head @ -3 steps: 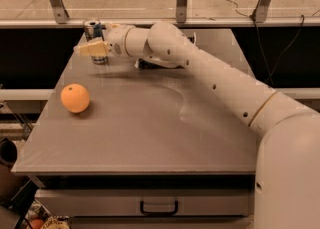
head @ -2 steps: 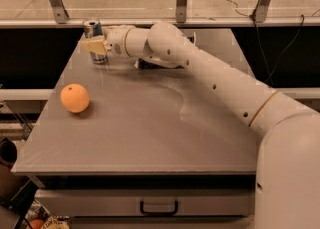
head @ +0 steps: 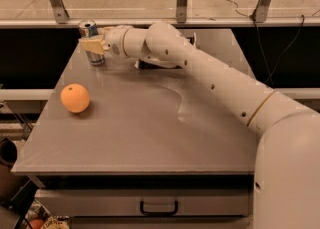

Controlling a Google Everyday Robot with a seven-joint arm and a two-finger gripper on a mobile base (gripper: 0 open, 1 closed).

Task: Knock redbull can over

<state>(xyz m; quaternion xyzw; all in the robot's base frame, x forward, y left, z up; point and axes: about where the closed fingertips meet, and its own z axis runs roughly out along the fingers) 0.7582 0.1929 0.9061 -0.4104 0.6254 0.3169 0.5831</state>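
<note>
Nearest the camera, below the table's front edge, sits a drawer with a dark handle (head: 158, 207). The grey table (head: 145, 138) spreads above it, and most of its near and middle surface lies bare, with broad open room across the front and right side. An orange (head: 75, 98) rests close to the left edge, about midway back, well apart from everything else. The robot's white arm (head: 215, 83) comes in from the lower right and stretches diagonally over the table toward the far left corner. Under its far section a dark object (head: 149, 64) shows, partly hidden.

At the end of the arm the gripper (head: 93, 46) hangs over the far left corner, its tan pad lying across the middle of the redbull can (head: 88, 28). The gripper is closing on the can. The can stands upright, near both the left and back edges, with little table left beyond it. Behind the table runs a rail with metal posts (head: 182, 0).
</note>
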